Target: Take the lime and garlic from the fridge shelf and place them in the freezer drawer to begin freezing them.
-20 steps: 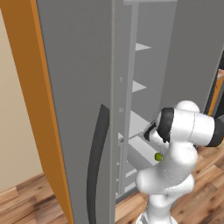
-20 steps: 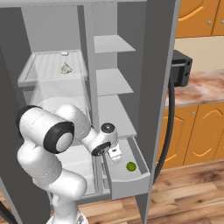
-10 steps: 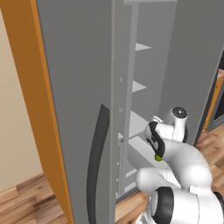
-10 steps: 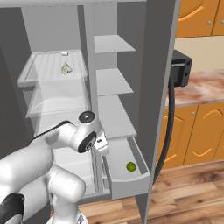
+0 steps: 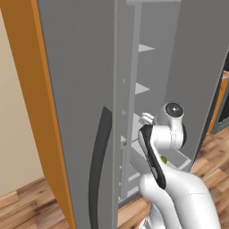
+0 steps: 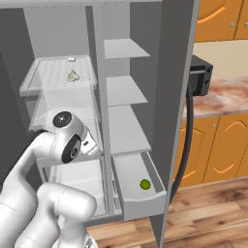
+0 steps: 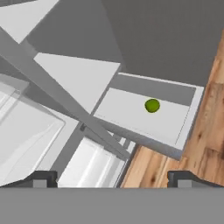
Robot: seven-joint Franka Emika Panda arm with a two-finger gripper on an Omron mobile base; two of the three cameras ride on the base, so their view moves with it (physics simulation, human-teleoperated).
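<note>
The arm (image 6: 58, 150) is folding up in front of the open fridge, its upper links bending back on themselves and the wrist sitting beside the central divider, between the left compartment and the pulled-out freezer drawer (image 6: 155, 180). The hand is looking down and across at the drawer from above; the two fingers (image 7: 43, 178) are standing wide apart at the lower edge of the hand view, gripping nothing.

The freezer drawer is sitting extended from the lower right compartment, over the wooden floor (image 7: 205, 131). The lime (image 6: 145, 184) is lying inside it on the drawer's floor, nearer the front wall and toward its right side, touching no wall. In the left base view the lime (image 5: 164, 159) is peeking out just past the arm's forearm, near the wrist.

The garlic (image 6: 72, 76) is resting on the fridge shelf (image 6: 38, 73) in the upper left compartment, around the shelf's middle, front to back, near the small white tab (image 6: 71, 59), well apart from the drawer.
</note>
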